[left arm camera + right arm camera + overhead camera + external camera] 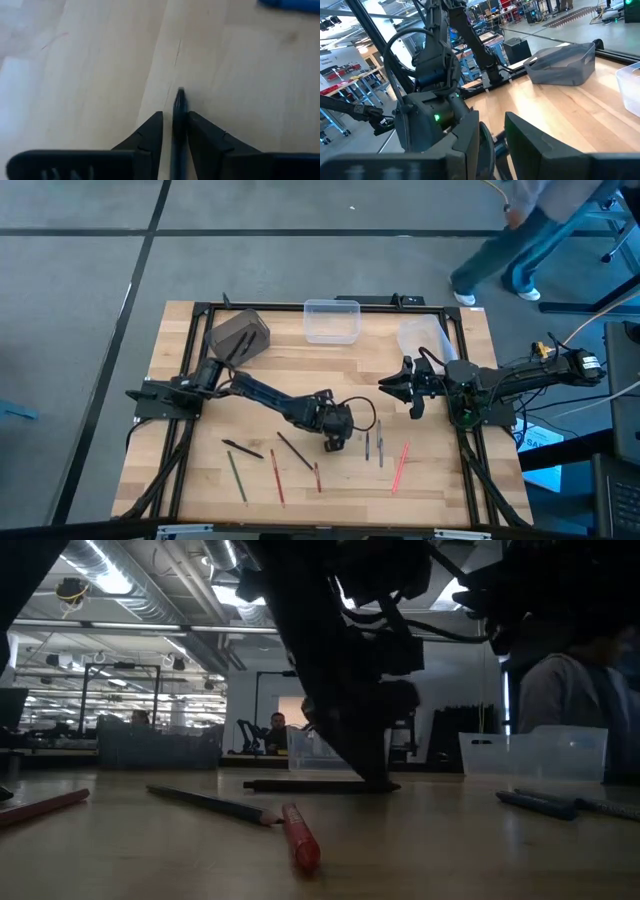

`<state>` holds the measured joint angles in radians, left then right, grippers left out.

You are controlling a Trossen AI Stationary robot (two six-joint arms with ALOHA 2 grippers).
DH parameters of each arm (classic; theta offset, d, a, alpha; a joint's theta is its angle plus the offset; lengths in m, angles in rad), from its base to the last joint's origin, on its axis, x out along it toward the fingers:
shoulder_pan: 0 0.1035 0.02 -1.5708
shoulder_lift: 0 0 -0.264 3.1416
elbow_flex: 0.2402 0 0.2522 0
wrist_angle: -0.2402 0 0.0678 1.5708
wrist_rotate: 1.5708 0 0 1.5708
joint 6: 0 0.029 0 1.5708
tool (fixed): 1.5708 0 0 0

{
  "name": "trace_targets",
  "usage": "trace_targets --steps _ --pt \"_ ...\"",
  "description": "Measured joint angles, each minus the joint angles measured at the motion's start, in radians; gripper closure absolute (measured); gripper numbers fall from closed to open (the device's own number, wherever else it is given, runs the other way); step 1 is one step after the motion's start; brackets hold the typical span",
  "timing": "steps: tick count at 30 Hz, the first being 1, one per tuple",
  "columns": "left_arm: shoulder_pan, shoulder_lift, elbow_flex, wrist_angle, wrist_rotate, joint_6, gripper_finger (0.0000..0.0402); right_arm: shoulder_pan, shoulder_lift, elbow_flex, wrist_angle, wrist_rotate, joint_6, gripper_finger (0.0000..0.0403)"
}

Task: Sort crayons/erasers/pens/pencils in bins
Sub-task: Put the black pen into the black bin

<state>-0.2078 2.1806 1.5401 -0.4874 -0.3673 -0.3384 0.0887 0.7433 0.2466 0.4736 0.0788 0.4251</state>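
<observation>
Pick under way: left arm on a dark stick

Sticks lay scattered along the near side of the table (300, 375): a green stick (238, 478), a red stick (277, 478) and a pink stick (401, 465) among them, all loose on the wood. Just behind them the left gripper (337, 444) was down at the tabletop, its fingers (150, 132) drawn in narrow on either side of a dark stick (179, 105), which lay flat on the wood and poked out past the tips. The step in hand looked like the grasp itself. The next move would call for a firm pinch, a straight lift, then a carry to the far edge. The right gripper (410, 395) hung farther back and apart; whether it held anything could not be told. Farthest off sat the dark grey bin (238, 335), the clear bin (331, 320) and the whitish bin (420, 338).
</observation>
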Motion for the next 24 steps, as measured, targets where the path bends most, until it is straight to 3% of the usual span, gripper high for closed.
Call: trace_targets --steps 7,13,16,24 --pt "-0.002 -0.018 0.007 -0.099 0.034 -0.029 0.0278 0.0 0.0 0.0 0.0 0.0 -0.007 0.0305" --pt "0.021 -0.013 0.013 -0.166 0.087 -0.079 0.0275 0.0 0.0 0.0 0.0 0.0 -0.012 0.0305" --pt "0.037 -0.015 0.014 -0.179 0.156 -0.077 0.0288 0.0 0.0 0.0 -0.003 0.0 -0.012 0.0305" --pt "0.093 -0.021 -0.004 -0.185 0.195 -0.006 0.037 -0.001 0.0 0.0 -0.006 0.018 -0.012 0.0305"
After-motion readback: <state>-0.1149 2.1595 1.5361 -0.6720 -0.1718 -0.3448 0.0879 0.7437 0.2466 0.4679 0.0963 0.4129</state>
